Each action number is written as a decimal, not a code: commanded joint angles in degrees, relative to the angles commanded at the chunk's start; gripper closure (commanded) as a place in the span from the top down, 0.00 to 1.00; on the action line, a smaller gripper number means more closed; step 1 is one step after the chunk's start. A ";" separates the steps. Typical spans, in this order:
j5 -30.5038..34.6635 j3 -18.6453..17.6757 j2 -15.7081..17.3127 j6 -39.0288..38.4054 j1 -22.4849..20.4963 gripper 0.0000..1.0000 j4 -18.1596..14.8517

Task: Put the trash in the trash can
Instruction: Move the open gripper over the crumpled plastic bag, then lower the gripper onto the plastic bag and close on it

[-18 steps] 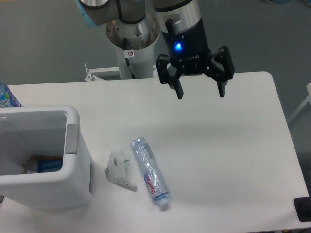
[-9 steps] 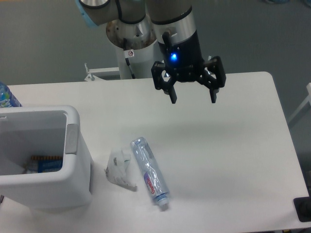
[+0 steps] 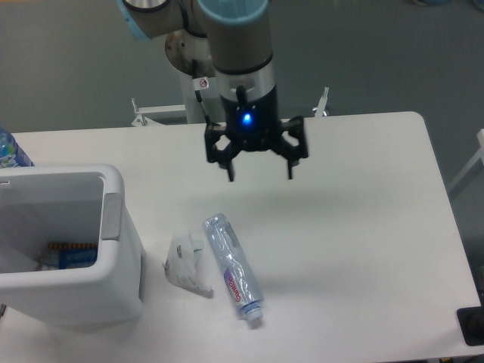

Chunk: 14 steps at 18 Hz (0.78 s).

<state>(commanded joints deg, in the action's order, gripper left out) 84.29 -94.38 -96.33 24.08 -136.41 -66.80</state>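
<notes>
Two pieces of trash lie on the white table: a crumpled translucent wrapper (image 3: 186, 262) and, just right of it, a clear slim bottle (image 3: 232, 268) with a red-and-white label, its cap pointing toward the front edge. The white trash can (image 3: 113, 227) stands at the left with a grey tab on its right wall. My gripper (image 3: 259, 174) hangs open above the table, up and slightly right of the bottle, with nothing between its fingers.
A blue-labelled bottle (image 3: 10, 150) peeks in at the far left behind the bin. Something with a blue label lies inside the bin (image 3: 74, 257). The arm's white base column (image 3: 204, 83) stands behind the table's back edge. A dark object (image 3: 472, 325) sits at the front right corner.
The gripper has swung left and lower, from above the table's back middle toward the bottle. It stays open. The bottle and wrapper have not moved.
</notes>
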 joint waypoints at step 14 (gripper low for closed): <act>-1.59 -4.41 -10.98 -4.04 5.10 1.00 3.60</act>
<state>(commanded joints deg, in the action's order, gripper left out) 82.71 -98.79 -107.30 20.04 -131.31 -63.19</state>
